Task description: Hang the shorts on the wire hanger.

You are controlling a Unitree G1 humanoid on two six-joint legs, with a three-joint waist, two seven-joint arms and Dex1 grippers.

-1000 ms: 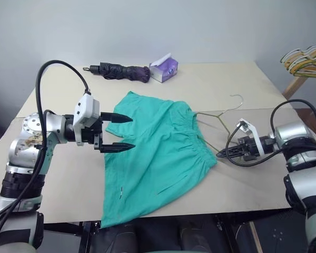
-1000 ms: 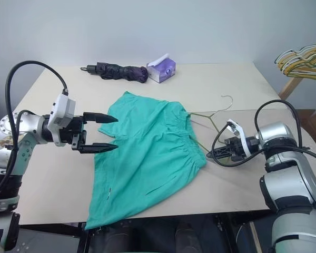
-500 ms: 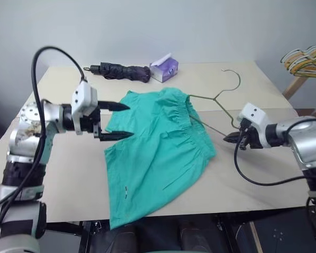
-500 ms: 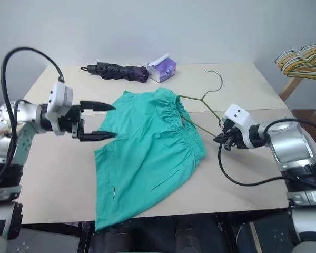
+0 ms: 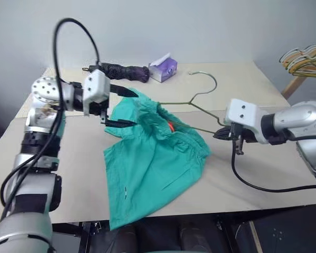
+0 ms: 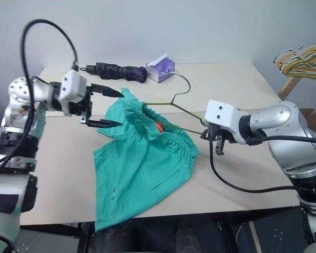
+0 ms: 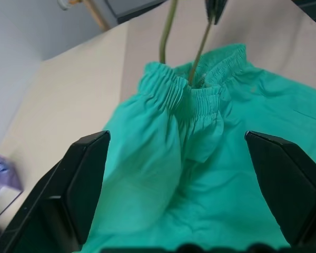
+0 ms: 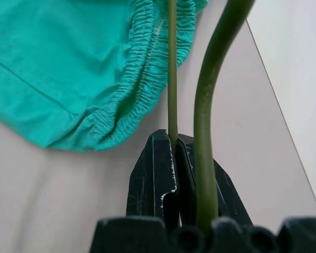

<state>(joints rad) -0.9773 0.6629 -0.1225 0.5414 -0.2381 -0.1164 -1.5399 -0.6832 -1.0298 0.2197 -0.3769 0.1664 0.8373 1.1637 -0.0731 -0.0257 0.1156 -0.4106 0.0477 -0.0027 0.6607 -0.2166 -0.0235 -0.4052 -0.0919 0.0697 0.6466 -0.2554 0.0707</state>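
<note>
Both head views look forward and down over the table [image 5: 242, 84], taking in its far edge and right corners. The left wrist view looks closely along its fingers onto the shorts [image 7: 200, 158]; the right wrist view sits nearer still, over the hanger [image 8: 171, 68].

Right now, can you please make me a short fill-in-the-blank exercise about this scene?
1. The right gripper is shut on the wire ____.
2. One end of the hanger goes inside the waistband of the ____.
3. The left gripper, above the shorts, is ____.
4. The folded umbrella lies beside a purple ____ box.

Missing words: hanger; shorts; open; tissue
</note>
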